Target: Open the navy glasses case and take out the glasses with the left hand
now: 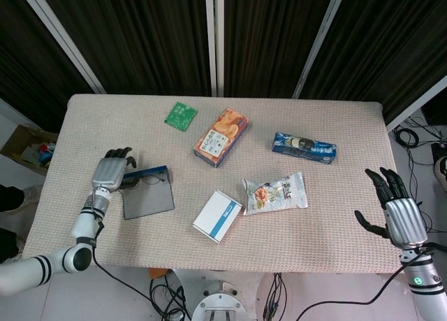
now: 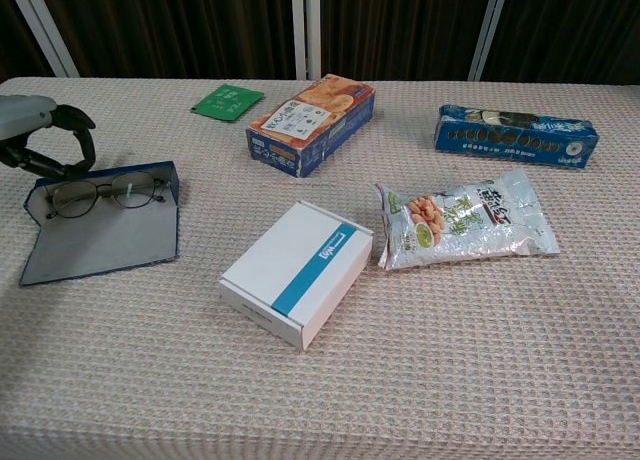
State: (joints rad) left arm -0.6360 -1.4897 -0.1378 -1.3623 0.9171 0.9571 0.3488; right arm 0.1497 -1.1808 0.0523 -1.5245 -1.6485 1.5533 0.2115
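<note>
The navy glasses case (image 1: 148, 201) (image 2: 100, 242) lies open and flat at the table's left side, its grey lining up. Thin-framed glasses (image 1: 143, 181) (image 2: 97, 194) rest inside along its raised far rim. My left hand (image 1: 110, 172) (image 2: 40, 140) hovers at the case's left far corner with its fingers arched downward and nothing in them. Whether a fingertip touches the rim is unclear. My right hand (image 1: 394, 213) hangs off the table's right front corner with fingers spread and nothing in it. It shows only in the head view.
An orange cracker box (image 1: 221, 136) (image 2: 312, 122) and a green packet (image 1: 181, 115) lie at the back. A white box with a blue stripe (image 1: 217, 215) (image 2: 297, 270) sits mid-table beside a snack bag (image 1: 275, 192) (image 2: 465, 218). A blue cookie pack (image 1: 304, 147) lies back right.
</note>
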